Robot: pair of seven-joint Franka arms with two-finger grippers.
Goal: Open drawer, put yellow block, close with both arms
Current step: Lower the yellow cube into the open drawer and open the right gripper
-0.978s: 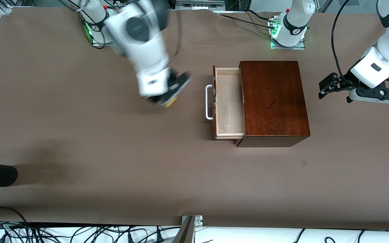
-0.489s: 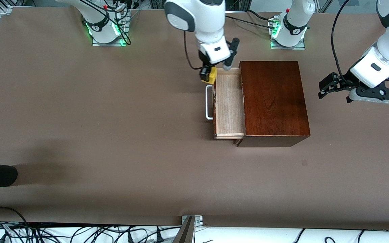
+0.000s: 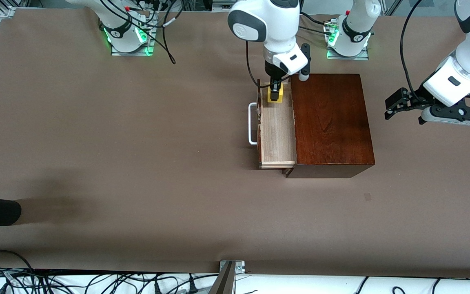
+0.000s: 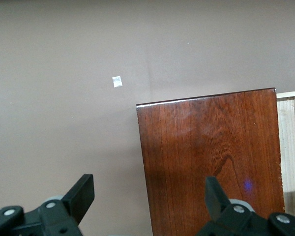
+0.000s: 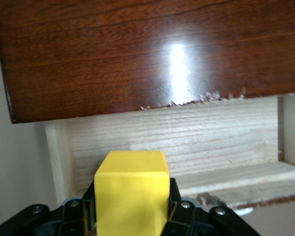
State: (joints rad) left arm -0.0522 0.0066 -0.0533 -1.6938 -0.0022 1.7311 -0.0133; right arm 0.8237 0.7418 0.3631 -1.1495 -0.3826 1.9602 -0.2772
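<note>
over drawer [image 3: 275, 134] | right gripper [image 3: 275, 90] arrived from the table, fingers clamping yellow block [image 3: 275, 96] | left gripper [image 3: 398, 104] waits, spread

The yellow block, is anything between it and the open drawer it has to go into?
Nothing visible. The right gripper holds the yellow block directly over the drawer, whose pale wooden inside lies bare beneath it.

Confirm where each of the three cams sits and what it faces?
Front: high, facing the bases; sees table, wooden box, open drawer, both arms.
Left wrist: on the waiting left arm, over the table off the box's end; left hand open.
Right wrist: over the drawer; right hand shut on the yellow block.
Shared: all show box and drawer.
</note>
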